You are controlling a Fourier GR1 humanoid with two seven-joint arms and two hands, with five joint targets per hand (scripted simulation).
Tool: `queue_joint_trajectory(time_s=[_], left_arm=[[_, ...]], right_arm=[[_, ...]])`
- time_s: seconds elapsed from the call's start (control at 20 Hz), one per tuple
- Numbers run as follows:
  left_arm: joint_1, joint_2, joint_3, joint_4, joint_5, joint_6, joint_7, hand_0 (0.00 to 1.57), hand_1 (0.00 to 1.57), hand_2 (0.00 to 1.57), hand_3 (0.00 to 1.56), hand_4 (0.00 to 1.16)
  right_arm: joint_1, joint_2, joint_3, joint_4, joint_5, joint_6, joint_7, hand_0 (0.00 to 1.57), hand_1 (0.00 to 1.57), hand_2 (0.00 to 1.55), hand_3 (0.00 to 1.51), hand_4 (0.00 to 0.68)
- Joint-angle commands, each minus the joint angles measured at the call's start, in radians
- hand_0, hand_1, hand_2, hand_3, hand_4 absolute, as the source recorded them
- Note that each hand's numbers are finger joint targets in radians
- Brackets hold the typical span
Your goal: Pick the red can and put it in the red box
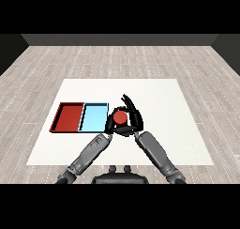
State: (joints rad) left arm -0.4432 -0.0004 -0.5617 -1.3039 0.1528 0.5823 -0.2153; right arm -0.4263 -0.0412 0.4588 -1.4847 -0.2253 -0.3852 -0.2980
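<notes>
- Head view: the flat white rectangular table point(178, 129) fills the middle, with pale wood-plank flooring around it and a dark wall at the far edge.
- Two grey forearms come in from the lower corners and meet just right of the trays. Their lower ends are cut off at the bottom of the view.
- The shallow red rectangular tray point(68, 117) lies at the table's left. The shallow light blue rectangular tray point(93, 118) lies touching its right side.
- The black right hand point(132, 114) has its fingers opened out, away from the small red cylindrical can point(120, 117). Some fingers rise above and behind the can.
- The black left hand point(110, 124) sits against the can's left side, just by the blue tray's right edge. Its fingers are curled round the can.
- The red can shows only its round top and a little of its side; the rest is hidden by the hands. It is just right of the blue tray, outside both trays. Whether it rests on the table or is lifted cannot be told.
</notes>
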Motion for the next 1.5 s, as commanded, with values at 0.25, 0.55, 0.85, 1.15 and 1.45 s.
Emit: queue_joint_trajectory(time_s=[0.25, 0.55, 0.85, 1.15, 1.45], left_arm=[[0.095, 0.012, 0.055, 0.047, 0.027, -0.059, -0.025, 1.57, 1.57, 1.57, 1.48, 1.12], [0.088, 0.071, 0.131, -0.001, -0.004, -0.072, -0.018, 1.57, 1.57, 1.57, 1.46, 1.13], [0.094, 0.244, 0.204, -0.178, -0.044, -0.096, 0.108, 1.57, 1.57, 1.57, 1.46, 1.11], [0.087, 0.335, 0.282, -0.208, -0.064, -0.122, 0.227, 1.57, 1.57, 1.56, 1.42, 1.12], [0.005, 0.407, 0.349, 0.013, -0.157, -0.121, 0.215, 1.57, 1.57, 1.53, 1.4, 1.12]], right_arm=[[0.009, -0.087, -0.166, -0.208, 0.009, 0.008, 0.046, 0.0, 0.0, 0.0, 0.0, 0.0], [0.07, -0.152, -0.326, -0.312, -0.079, 0.047, 0.111, 0.0, 0.0, 0.0, 0.0, 0.0], [0.217, -0.193, -0.381, -0.262, -0.109, 0.14, 0.026, 0.0, 0.0, 0.0, 0.0, 0.0], [0.328, -0.198, -0.402, -0.12, -0.074, 0.198, -0.079, 0.0, 0.0, 0.0, 0.0, 0.0], [0.435, -0.218, -0.42, -0.076, -0.101, 0.278, -0.123, 0.0, 0.0, 0.0, 0.0, 0.0]])
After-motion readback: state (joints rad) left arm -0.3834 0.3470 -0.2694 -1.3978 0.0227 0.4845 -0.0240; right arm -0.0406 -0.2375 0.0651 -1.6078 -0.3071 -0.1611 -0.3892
